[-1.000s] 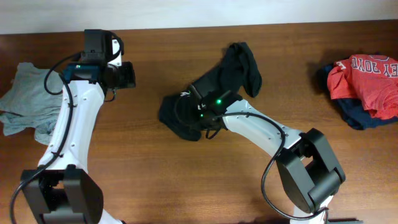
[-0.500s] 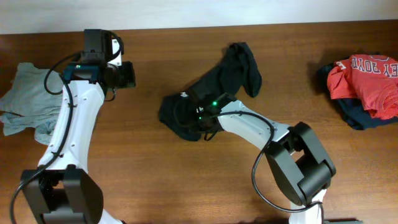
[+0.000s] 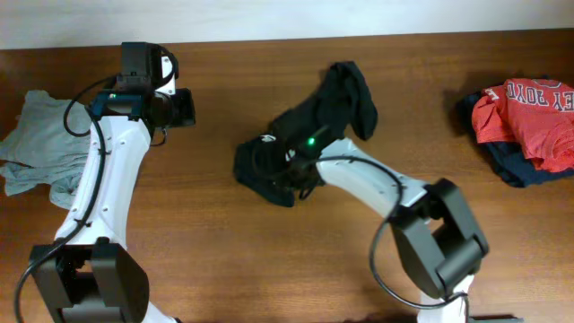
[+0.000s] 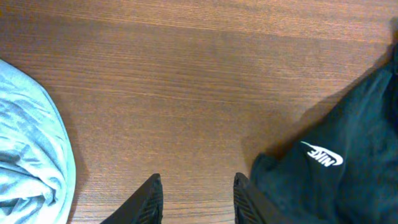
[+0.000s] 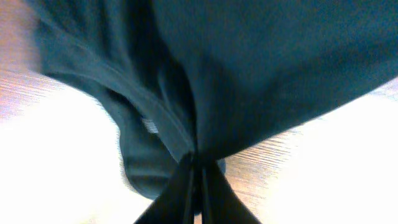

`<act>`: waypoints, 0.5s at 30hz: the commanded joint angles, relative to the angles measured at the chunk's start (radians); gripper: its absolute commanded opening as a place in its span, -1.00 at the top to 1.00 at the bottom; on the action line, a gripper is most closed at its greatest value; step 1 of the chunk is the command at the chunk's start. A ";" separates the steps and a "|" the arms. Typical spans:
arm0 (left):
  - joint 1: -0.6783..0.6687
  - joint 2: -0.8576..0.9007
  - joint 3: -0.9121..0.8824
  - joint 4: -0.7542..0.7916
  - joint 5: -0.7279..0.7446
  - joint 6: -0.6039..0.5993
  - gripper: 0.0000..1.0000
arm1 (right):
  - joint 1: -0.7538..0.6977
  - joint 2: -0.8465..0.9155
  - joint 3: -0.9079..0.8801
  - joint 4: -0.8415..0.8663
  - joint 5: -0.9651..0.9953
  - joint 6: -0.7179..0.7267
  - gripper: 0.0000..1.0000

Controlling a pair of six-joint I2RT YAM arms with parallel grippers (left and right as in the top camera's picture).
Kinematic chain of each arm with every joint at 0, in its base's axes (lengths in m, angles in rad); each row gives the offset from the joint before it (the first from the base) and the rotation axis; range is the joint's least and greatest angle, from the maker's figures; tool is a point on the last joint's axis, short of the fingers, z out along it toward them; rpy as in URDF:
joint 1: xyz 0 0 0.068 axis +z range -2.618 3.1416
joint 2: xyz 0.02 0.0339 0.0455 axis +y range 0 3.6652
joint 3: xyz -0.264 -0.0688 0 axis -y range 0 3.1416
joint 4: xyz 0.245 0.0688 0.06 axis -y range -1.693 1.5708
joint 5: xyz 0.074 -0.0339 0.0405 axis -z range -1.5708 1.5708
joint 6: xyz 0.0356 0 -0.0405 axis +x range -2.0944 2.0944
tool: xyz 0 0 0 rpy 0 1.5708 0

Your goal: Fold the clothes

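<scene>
Plainly, one mark we can make out is on the black T-shirt [image 3: 339, 94]. The left wrist view shows a small white swoosh logo [image 4: 322, 154] close to the garment's edge, with tiny letters that look like NIKE. From overhead the same mark is only a white fleck, too small to read. The red shirt [image 3: 529, 112] at the right end of the table [image 3: 224, 242] carries white block lettering. It appears upside down from overhead and we cannot read it with certainty. The red shirt lies on a dark blue garment [image 3: 511, 170].

The black T-shirt lies crumpled around the middle of the table. One part stretches toward the far edge and the rest is bunched to the left, under the right arm. The right wrist view shows what the overhead view hides. There the right gripper [image 5: 196, 160] has its fingers pressed together on a gathered fold of the black fabric, and the cloth creases outward from the pinch. Overhead, the arm covers that grip.

The left gripper [image 4: 198, 200] has its fingers apart with bare wood between them, and it holds nothing. In its view the grey-blue shirt [image 4: 28, 155] lies at the left and the black T-shirt at the right, both clear of the fingers. Overhead, the crumpled grey-blue shirt sits at the table's left edge, well apart from the black one.
</scene>
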 commanded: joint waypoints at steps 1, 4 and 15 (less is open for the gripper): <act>0.002 -0.002 0.001 -0.007 -0.001 0.000 0.27 | -0.034 -0.129 0.175 -0.080 0.014 -0.105 0.93; 0.002 -0.002 0.001 -0.024 0.090 0.068 0.28 | -0.046 -0.144 0.315 -0.185 0.028 -0.152 0.92; -0.079 -0.014 0.001 -0.155 0.422 0.476 0.27 | -0.105 -0.144 0.501 -0.263 0.037 -0.193 0.92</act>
